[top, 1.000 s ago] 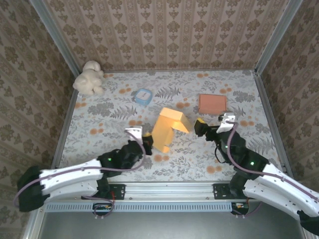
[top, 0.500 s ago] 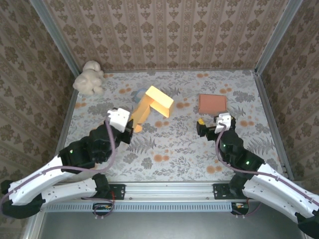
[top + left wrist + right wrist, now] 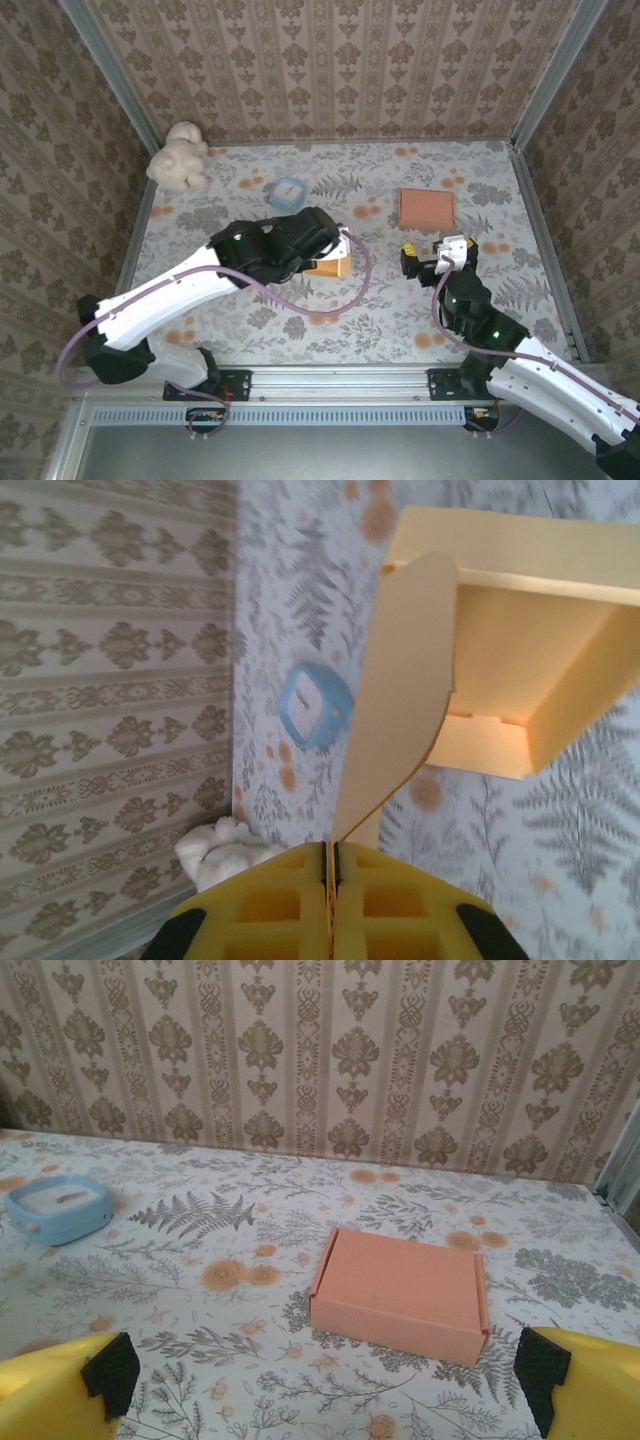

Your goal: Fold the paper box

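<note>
**Left claw pinching flap of yellow paper box, mid-table; right claw spread wide**

The left gripper (image 3: 330,858) is pressing its yellow fingers (image 3: 270,905) together on the thin edge of a long flap (image 3: 400,700) of the yellow paper box (image 3: 510,670). The flap is running lengthwise from the fingers up to the box body. The box is showing its open side to the left wrist camera, with bare inner walls in sight.

From above, the box is sitting mid-table (image 3: 300,330), mostly under the left arm (image 3: 200,285), with one orange-yellow part (image 3: 330,266) poking out on the near side. Its long axis from above: cannot tell, since the arm is covering it.

The right gripper (image 3: 320,1385) is hanging near right with its jaws spread wide, gripping nothing, well apart from the yellow box.

A closed pink box (image 3: 427,208) is lying flat at the far right, long axis running left-right. A small blue clock (image 3: 287,192) is sitting just beyond the yellow box, with a pale face and a dark hand. A cream plush toy (image 3: 178,155) is sitting in the far left corner.
</note>
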